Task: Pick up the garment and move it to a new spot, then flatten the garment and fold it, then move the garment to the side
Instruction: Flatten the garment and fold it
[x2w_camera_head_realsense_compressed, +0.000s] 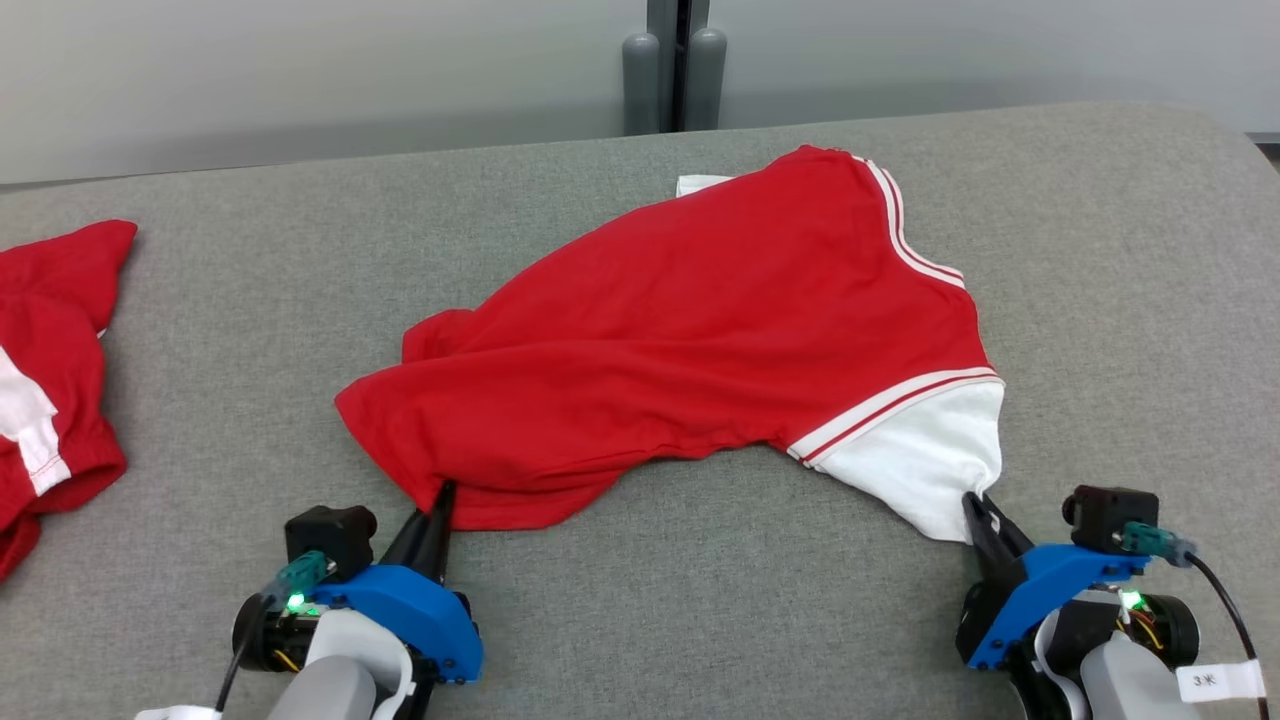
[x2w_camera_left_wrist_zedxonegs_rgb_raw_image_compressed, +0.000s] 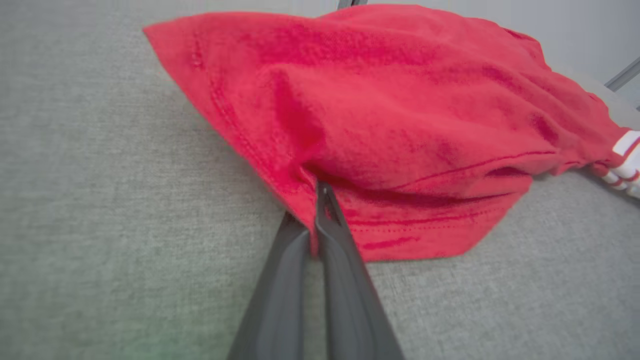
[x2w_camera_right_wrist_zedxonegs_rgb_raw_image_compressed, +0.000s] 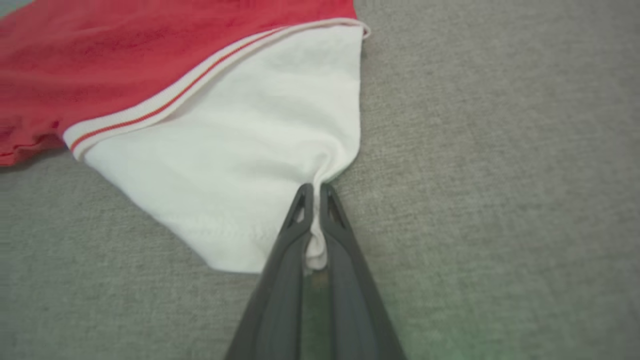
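- Head view, far left: a second red garment (x2w_camera_head_realsense_compressed: 50, 340) lies on the bench (x2w_camera_head_realsense_compressed: 700, 610), well apart from your work. If you drag the load that way, the two could tangle.
- Your left hand (x2w_camera_head_realsense_compressed: 441, 497) is pinched closed on the red hem at the near-left corner of the garment (x2w_camera_head_realsense_compressed: 700, 330). The bite looks thin and sits at the very edge, so a quick lift could pull it free.
- The garment lies crumpled across the middle of the bench, with its hem layers bunched by the left hand. You may have caught only one layer, and it would then hang twisted.
- Your right hand (x2w_camera_head_realsense_compressed: 978, 508) is clamped on a gathered tip of the garment's white section. Lifting unevenly between the two hands would strain that small pinch and let it slip.
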